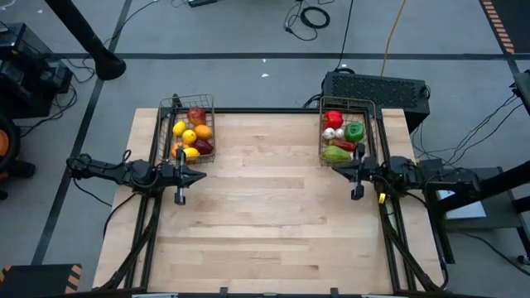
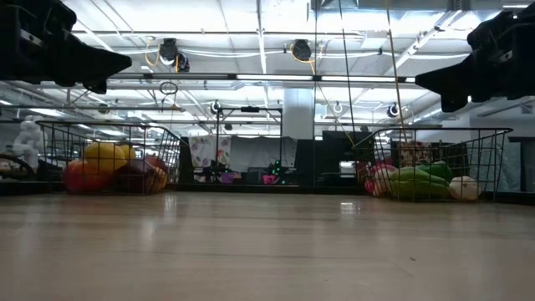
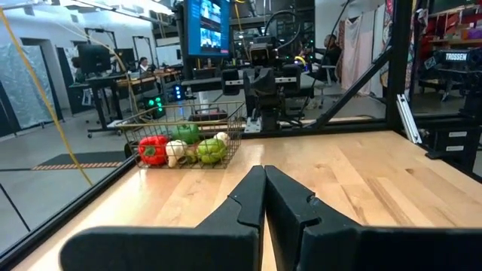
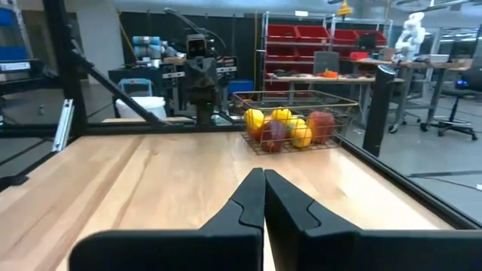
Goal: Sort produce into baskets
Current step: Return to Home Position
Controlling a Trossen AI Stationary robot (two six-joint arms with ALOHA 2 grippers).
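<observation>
Wire left basket [image 1: 186, 98] holds fruit [image 1: 190, 137], right basket [image 1: 348, 102] vegetables [image 1: 334, 120], so left gripper [image 3: 263, 184] and right gripper [image 4: 263, 188] park beside them, clenched empty.

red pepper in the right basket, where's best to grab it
Probably across the body of the red pepper, straight down from above: it sits uncovered at the far end of the right basket, with mesh walls and garlic crowding its sides.

Left arm [image 1: 112, 169] and right arm [image 1: 418, 175] are matte black, fingers [image 3: 245, 211] tapered.
</observation>
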